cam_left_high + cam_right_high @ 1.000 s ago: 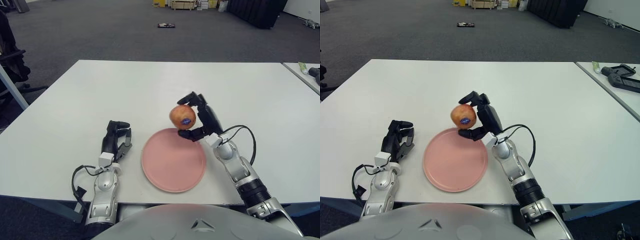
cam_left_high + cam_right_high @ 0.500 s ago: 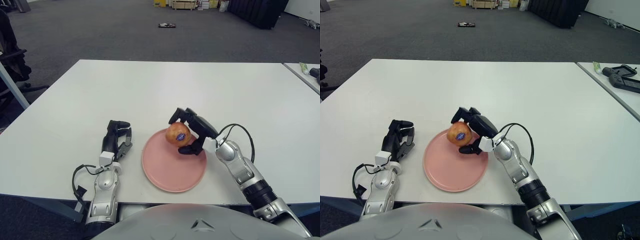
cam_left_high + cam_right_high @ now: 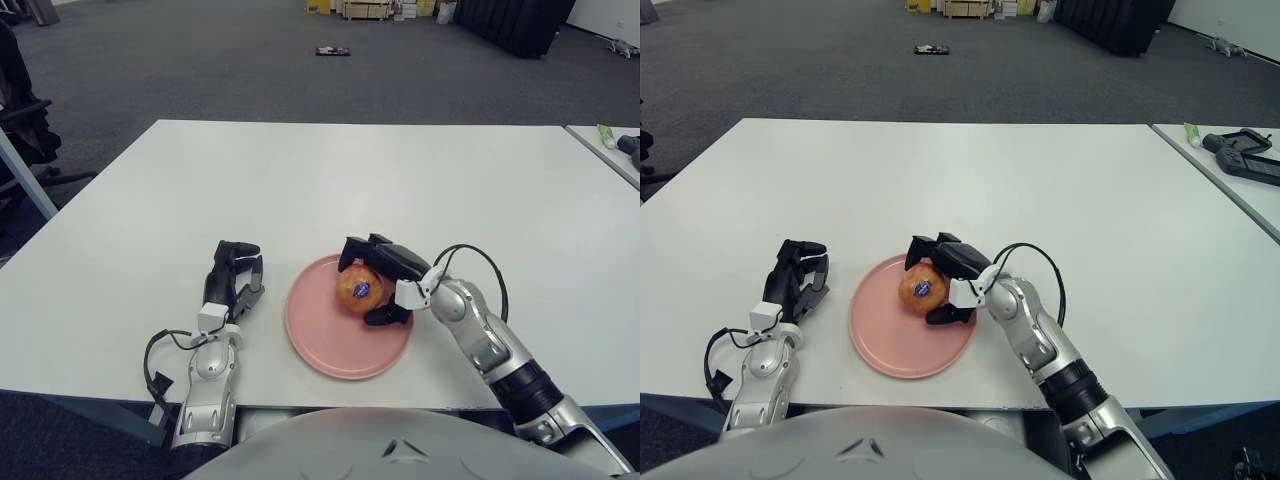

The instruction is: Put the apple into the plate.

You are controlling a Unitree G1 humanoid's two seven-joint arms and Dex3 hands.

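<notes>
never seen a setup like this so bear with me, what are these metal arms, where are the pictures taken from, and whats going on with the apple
The arms belong to a humanoid robot. Both pictures come from two cameras in its head, set slightly apart, looking down at a white table. Its right hand has its fingers wrapped around an apple with a blue sticker, low over a pink plate; whether the apple touches the plate is unclear. Its left hand shows to the left of the plate, holding nothing.
</notes>
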